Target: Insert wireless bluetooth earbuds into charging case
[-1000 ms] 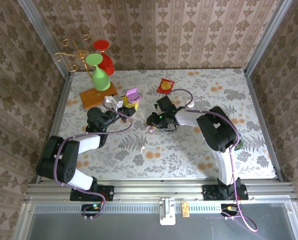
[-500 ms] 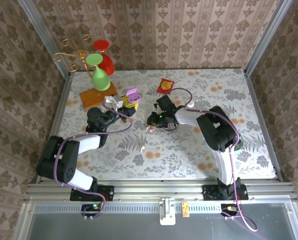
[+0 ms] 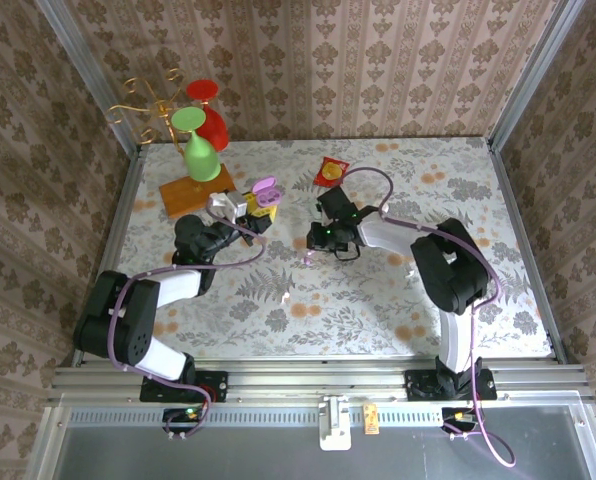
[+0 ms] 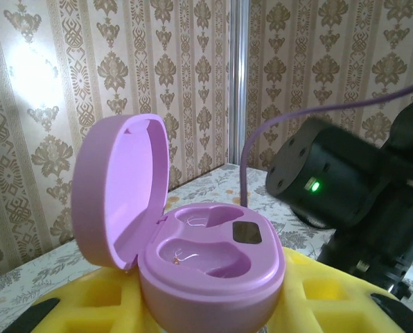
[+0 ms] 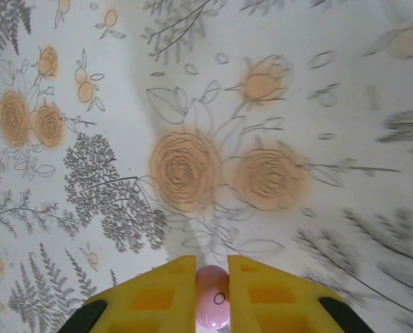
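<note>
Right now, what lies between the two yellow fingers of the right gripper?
A lilac earbud, pinched between the right gripper's yellow fingers near their tips. The right wrist view shows it, with the floral table beyond.

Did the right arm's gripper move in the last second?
Yes. The right gripper, pinching a lilac earbud, shifted slightly rightward, nearer the red-and-yellow packet.

One case, two earbuds, one packet
</note>
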